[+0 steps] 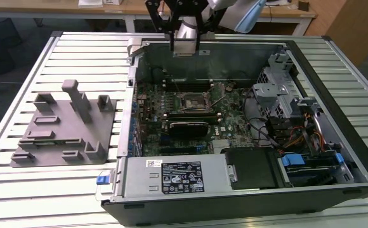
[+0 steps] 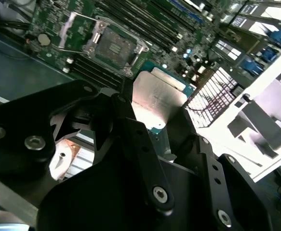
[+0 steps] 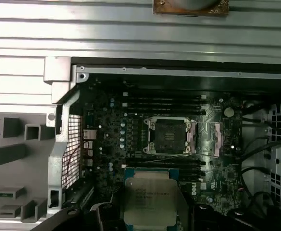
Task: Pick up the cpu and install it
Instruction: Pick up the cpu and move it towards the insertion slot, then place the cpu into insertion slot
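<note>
From the exterior view's left: the grey fixture [image 1: 63,126]; then the gripper [image 1: 185,46], pinching the cpu [image 2: 159,96] by two edges above the computer case [image 1: 235,209]. We judge it best carried level, square to the open socket [image 1: 195,101].

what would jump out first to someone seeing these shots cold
The open computer case with its green motherboard takes up the middle of the exterior view. Over the case's far side, the gripper is shut on the cpu, whose silver top shines in both wrist views. The bare socket sits mid-board, and a grey fixture lies outside the case on the exterior view's left.
</note>
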